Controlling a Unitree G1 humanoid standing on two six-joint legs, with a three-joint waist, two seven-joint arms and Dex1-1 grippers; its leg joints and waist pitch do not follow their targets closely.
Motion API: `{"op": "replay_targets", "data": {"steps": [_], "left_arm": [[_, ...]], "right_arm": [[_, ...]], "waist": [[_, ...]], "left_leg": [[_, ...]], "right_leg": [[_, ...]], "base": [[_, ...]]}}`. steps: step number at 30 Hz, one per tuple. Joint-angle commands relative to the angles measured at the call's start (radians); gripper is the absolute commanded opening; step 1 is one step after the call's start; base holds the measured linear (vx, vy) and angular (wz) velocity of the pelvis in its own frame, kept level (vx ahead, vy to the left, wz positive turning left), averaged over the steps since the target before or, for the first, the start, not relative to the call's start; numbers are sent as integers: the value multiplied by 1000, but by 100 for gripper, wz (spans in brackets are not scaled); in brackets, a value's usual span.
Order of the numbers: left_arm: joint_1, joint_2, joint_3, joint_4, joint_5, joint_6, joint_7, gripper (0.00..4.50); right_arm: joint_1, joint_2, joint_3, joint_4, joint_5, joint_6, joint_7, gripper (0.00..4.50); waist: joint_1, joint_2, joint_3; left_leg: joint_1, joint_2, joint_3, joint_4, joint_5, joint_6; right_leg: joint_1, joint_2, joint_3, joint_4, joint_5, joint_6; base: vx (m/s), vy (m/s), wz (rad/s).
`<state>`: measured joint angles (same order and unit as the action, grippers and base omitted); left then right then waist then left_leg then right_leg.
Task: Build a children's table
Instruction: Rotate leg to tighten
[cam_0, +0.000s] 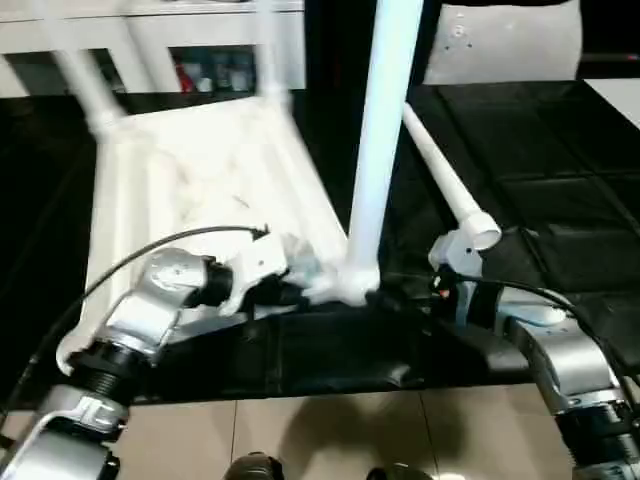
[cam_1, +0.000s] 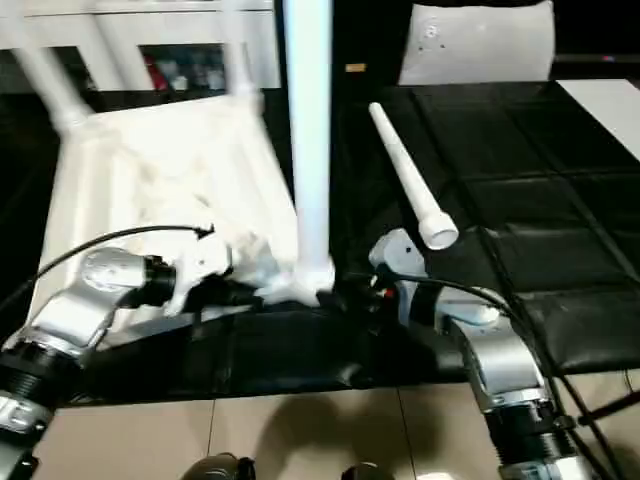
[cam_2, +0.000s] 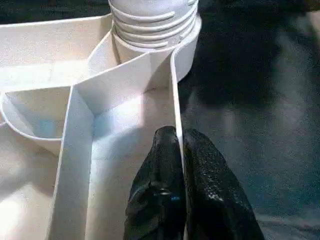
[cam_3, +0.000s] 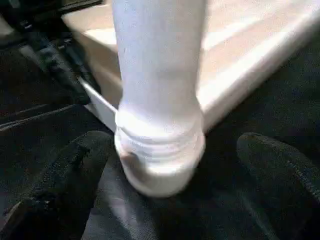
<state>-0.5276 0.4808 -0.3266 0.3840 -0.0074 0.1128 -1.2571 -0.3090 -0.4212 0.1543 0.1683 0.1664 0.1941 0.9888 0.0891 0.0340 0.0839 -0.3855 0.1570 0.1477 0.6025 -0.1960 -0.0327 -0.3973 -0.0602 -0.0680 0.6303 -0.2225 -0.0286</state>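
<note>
Left claw (cam_2: 177, 150) pinched on tabletop (cam_0: 200, 170) rim beside corner socket, steadying it. Right claw (cam_3: 170, 165) spread wide around upright leg (cam_0: 385, 120), gripping nothing. Spare leg (cam_0: 440, 170) lies beyond.

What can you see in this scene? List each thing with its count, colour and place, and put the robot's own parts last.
Tabletop: one, white, upside down on the black work table.
Standing legs: three, white; one in the near corner socket, two at far corners.
Loose leg: one, white, lying right of the tabletop.
Cabinet: one, white, behind.
Floor: beige tiles, nearest.
Left gripper: black fingers shut on the tabletop's rim.
Right gripper: black fingers apart either side of the near leg's base.
</note>
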Motion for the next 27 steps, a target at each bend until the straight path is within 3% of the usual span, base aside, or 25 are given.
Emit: {"op": "replay_targets", "data": {"steps": [1, 6, 16, 27], "left_arm": [[-14, 2, -88, -1, 7, -38, -118, 0], [-37, 8, -113, 29, 22, -83, -170, 0], [-70, -3, -125, 83, 35, -126, -185, 0], [-79, 0, -114, 114, 26, -131, -197, 0]], "right_arm": [[-19, -15, 29, 3, 5, -20, 67, 448], [-50, -21, 50, 36, 26, -23, 158, 433], [-91, -50, 91, 83, 28, -41, 268, 348], [-100, -44, 94, 103, 55, -28, 310, 274]], "waist": [[-6, -13, -70], [5, -15, -72], [7, -21, -71], [11, -22, -73]], "left_leg": [[16, 77, -11, -61, -20, 142], [16, 78, -11, -60, -18, 149], [14, 77, -10, -60, -26, 139], [15, 80, -9, -60, -23, 136]], "right_leg": [[55, -98, 60, -61, 40, -273], [54, -98, 58, -58, 47, -277], [58, -99, 57, -58, 48, -281], [57, -99, 56, -57, 49, -283]], "base": [[0, 0, 0], [0, 0, 0], [0, 0, 0], [0, 0, 0]]}}
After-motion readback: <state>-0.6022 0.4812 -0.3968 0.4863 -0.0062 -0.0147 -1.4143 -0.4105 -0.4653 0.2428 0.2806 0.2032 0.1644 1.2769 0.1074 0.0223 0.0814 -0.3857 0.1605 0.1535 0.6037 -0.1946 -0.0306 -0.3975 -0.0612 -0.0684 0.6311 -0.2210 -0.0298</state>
